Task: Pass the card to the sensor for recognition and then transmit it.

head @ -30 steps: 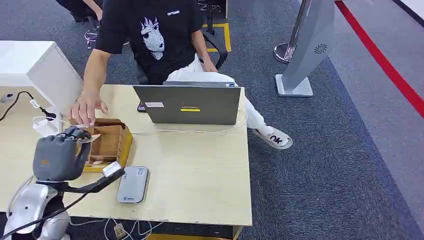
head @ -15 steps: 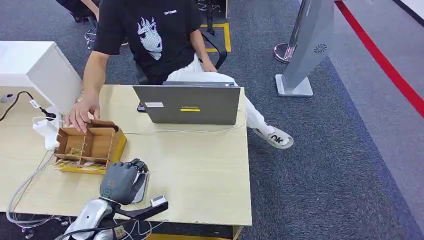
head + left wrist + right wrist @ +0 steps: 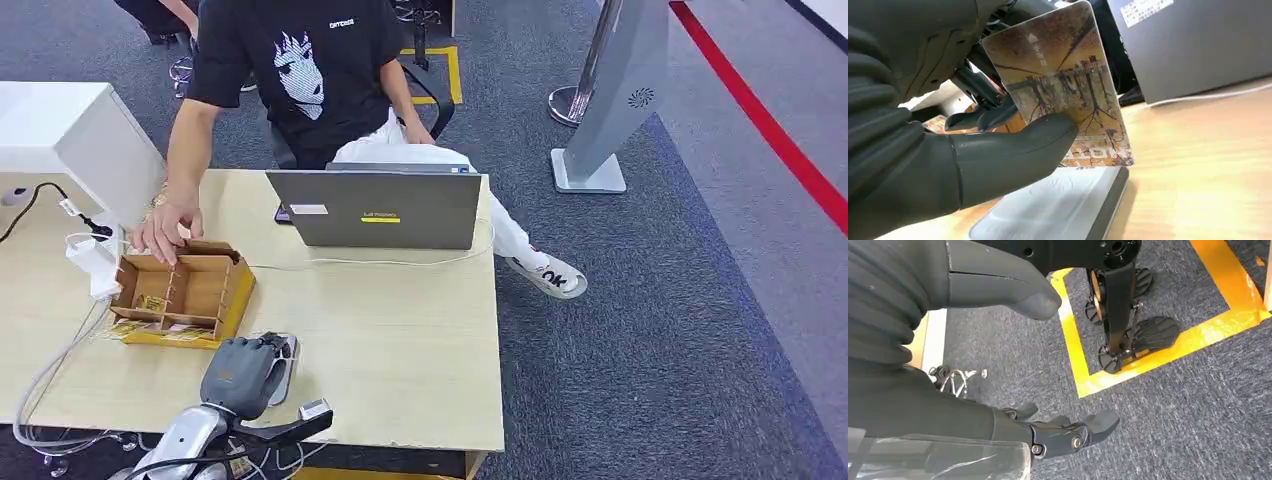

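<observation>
1. Left hand [image 3: 240, 375] sits over the sensor [image 3: 283, 352] at the table's [image 3: 400, 340] near edge, about 7 o'clock from the laptop [image 3: 375, 208]. It pinches the card [image 3: 1068, 95] between thumb [image 3: 1013, 150] and darker fingers [image 3: 983, 117].
2. Key relation, from the left wrist view: card is held tilted, lower edge just above the sensor's pale top face [image 3: 1058, 200]. I can't tell whether they touch. Card's long axis runs steeply up from the reader, not flat to it.
3. Judgement: the read step is in hand. Next move likely needs the card face lowered closer to parallel with the pad, then a handover.
4. Left hand is the only one near. Right hand [image 3: 1068, 432] hangs over grey carpet [image 3: 1173, 415], fingers loosely apart, holding nothing.
5. Materials: card is thin, rigid, glossy, with a brown tree print and rounded corners. Sensor is a flat rounded slab, light grey top, dark rim.
6. Wooden compartment box [image 3: 185, 290] at 11 o'clock of the left hand, a person's hand [image 3: 165, 228] resting at its far edge, likely the receiver.
</observation>
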